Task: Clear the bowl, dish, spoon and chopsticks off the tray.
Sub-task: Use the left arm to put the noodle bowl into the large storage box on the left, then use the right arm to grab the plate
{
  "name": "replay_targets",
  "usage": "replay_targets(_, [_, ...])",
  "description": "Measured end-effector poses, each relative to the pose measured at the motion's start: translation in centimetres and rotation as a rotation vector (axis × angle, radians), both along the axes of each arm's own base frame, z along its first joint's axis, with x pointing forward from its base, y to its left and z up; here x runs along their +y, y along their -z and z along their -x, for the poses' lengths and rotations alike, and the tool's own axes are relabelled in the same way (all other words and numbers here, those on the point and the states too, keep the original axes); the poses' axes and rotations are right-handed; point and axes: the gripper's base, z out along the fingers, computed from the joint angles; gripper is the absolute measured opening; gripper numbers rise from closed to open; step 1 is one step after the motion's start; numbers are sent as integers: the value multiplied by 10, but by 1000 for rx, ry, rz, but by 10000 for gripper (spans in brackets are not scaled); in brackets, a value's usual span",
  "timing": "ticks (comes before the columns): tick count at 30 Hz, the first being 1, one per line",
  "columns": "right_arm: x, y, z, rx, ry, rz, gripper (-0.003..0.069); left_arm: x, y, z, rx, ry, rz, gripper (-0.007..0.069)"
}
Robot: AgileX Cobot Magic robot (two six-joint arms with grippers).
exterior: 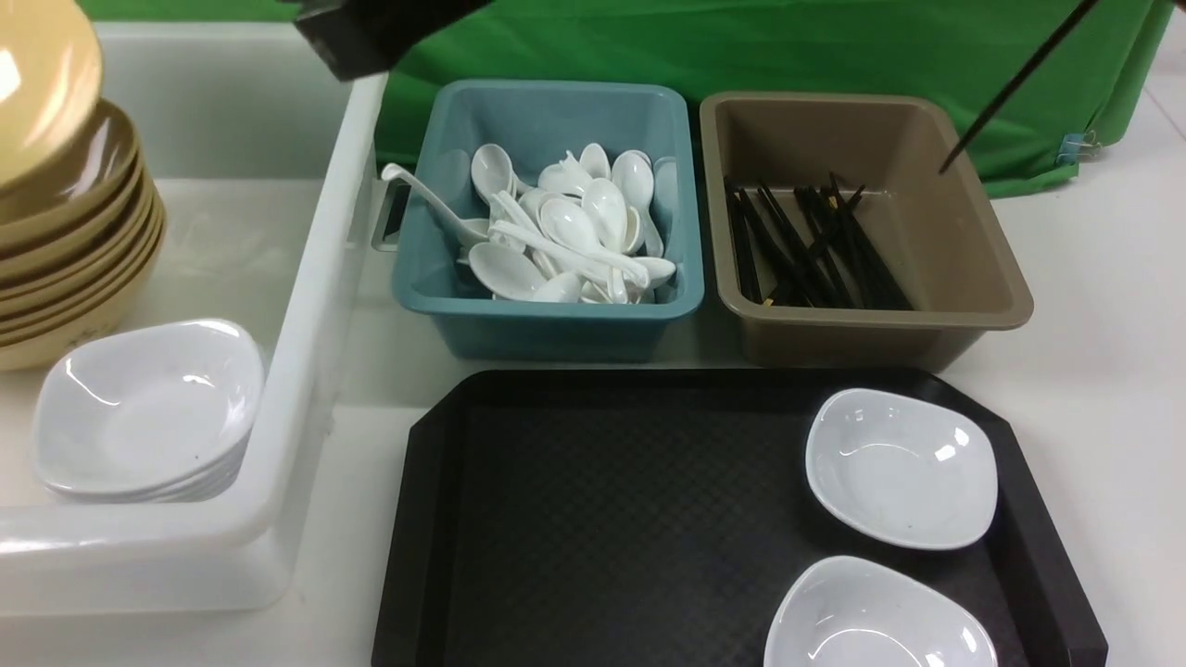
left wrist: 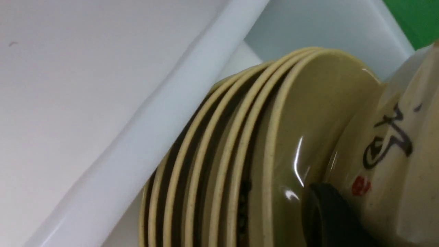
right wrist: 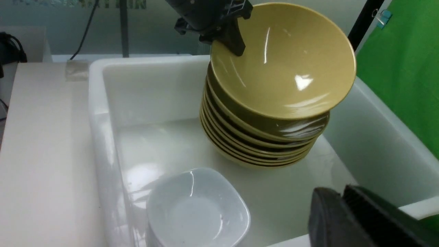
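My left gripper [right wrist: 233, 44] is shut on the rim of the mustard-tan bowl [right wrist: 284, 58] and holds it tilted just above the bowl stack [right wrist: 260, 140]. The bowl also shows at the front view's top left [exterior: 37, 83] and close up in the left wrist view [left wrist: 394, 144], beside one black finger [left wrist: 325, 212]. My right gripper [right wrist: 343, 202] is shut. A thin black cable or tie hangs slanted above the brown tub [exterior: 982, 269], its upper end out of frame. The black tray [exterior: 602, 519] holds two white dishes [exterior: 901, 468] [exterior: 876, 621]. No spoon lies on the tray.
A white tub [exterior: 315, 278] at the left holds the bowl stack [exterior: 74, 259] and stacked white dishes [exterior: 148, 408]. A teal tub [exterior: 547, 324] holds several white spoons and a ladle. The brown tub holds several chopsticks [exterior: 806, 250]. Green cloth hangs behind.
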Motion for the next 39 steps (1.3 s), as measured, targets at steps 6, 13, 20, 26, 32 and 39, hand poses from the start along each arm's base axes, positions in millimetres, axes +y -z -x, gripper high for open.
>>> replay_targets(6, [-1,-1,-1,11,16,-8,52,-3,-1,1,9,5,37,246])
replay_targets(13, [-29,-8,-6,-21,186,128,63,-16,-47,26,7,19,-107,538])
replay_targets(20, [-113,-19,-15,44,526,404,69,-57,-123,69,-12,80,-284,482])
replay_targets(26, [-188,-8,-17,170,758,451,68,-170,-152,64,-61,508,-351,56])
replay_targets(32, [-214,46,12,407,705,508,69,-286,-143,59,-65,952,-414,-8])
replay_targets(39, [-167,159,51,665,453,642,340,-363,-100,80,89,1229,-548,-10])
